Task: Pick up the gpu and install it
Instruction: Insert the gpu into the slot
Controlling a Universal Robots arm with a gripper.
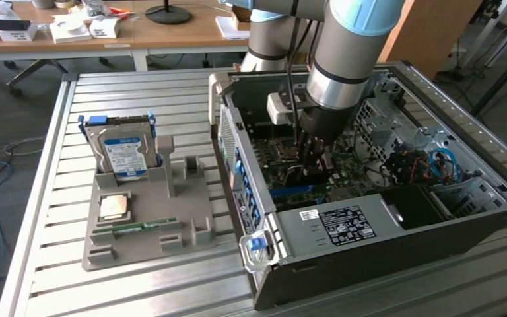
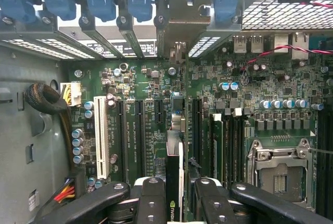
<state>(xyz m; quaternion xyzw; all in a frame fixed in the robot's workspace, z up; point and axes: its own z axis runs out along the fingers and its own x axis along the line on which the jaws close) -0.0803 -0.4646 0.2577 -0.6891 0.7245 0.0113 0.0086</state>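
Tool [image 2: 178, 185] gripping gpu [image 2: 173, 167] between its jaws, edge-on over motherboard [image 2: 135, 78] slots

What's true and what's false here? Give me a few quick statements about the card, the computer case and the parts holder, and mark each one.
1. The hand is closed on the gpu, holding it edge-on above the motherboard. True.
2. The hard drive lies flat inside the computer case. False: it stands upright in the grey holder, outside the case on the exterior view's left.
3. The case's side is open, so the motherboard is exposed. True.
4. A cooler covers the processor socket. False: the socket is uncovered, with its metal frame showing.
5. A small green memory stick lies in the grey holder. True.
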